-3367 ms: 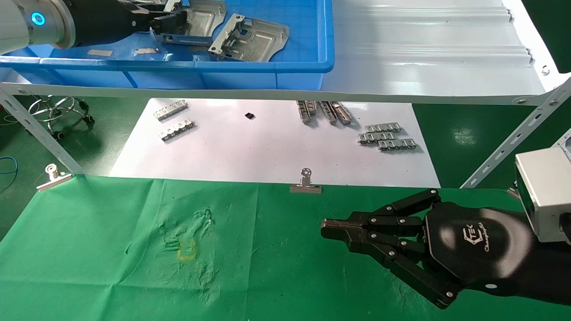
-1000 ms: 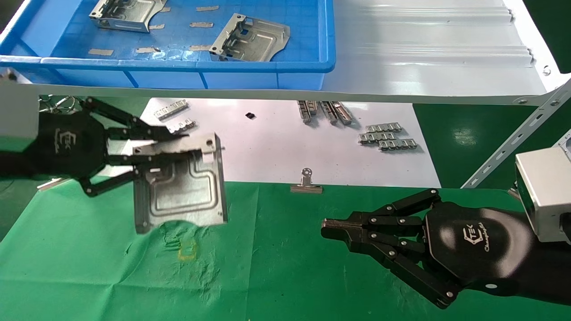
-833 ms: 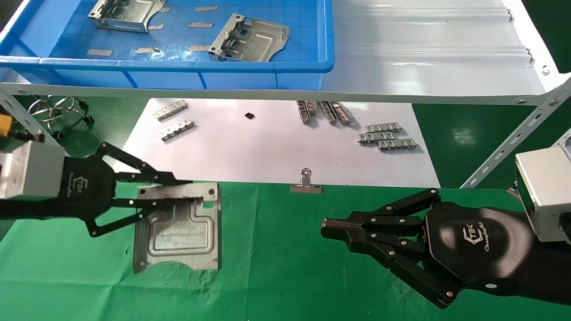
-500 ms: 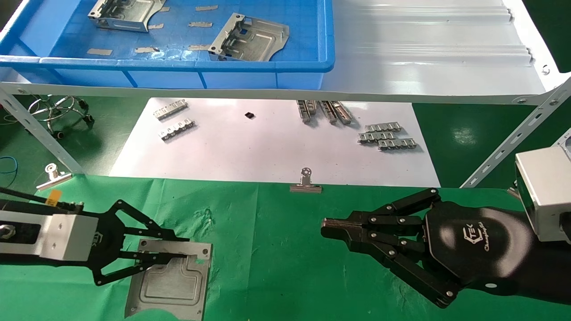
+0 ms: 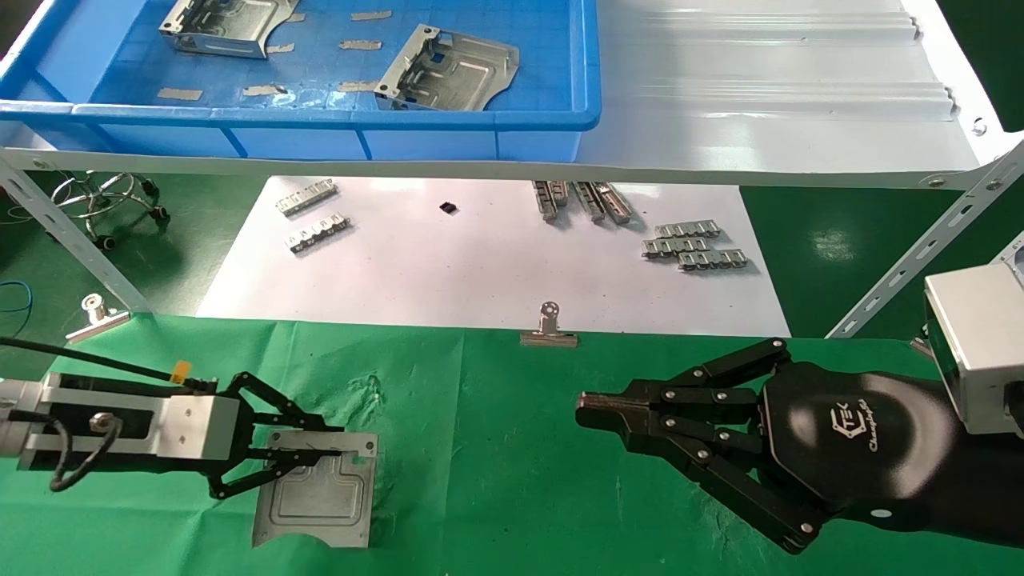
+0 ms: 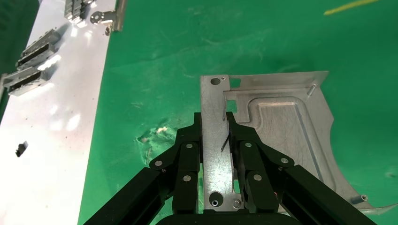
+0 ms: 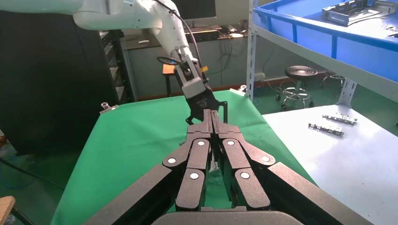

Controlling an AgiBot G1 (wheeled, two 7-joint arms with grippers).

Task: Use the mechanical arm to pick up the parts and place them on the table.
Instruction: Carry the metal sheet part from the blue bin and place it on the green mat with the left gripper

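wrinkled green table point(image 5: 496, 448) under a pale shelf point(image 5: 768, 104), left gripper point(image 5: 340, 454) clamped on a part point(image 5: 316, 502) near its left edge, right gripper point(image 5: 588, 412) closed, empty.

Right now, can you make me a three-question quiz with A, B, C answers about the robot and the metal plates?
1. Where is the plate in the left claw?
A. in the blue bin
B. low at the green cloth
C. on the white sheet

2. How many plates lie in the blue bin?
A. two
B. four
C. none

3. What is the right claw doing?
A. holding a plate
B. gripping a clip
C. shut on nothing

Answers:
1 B: the head view shows the plate down over the green cloth, its tabbed edge pinched in the left claw.
2 A: one plate sits at the bin's far left and another plate near its front right.
3 C: its fingers meet, with nothing between them, above the cloth.
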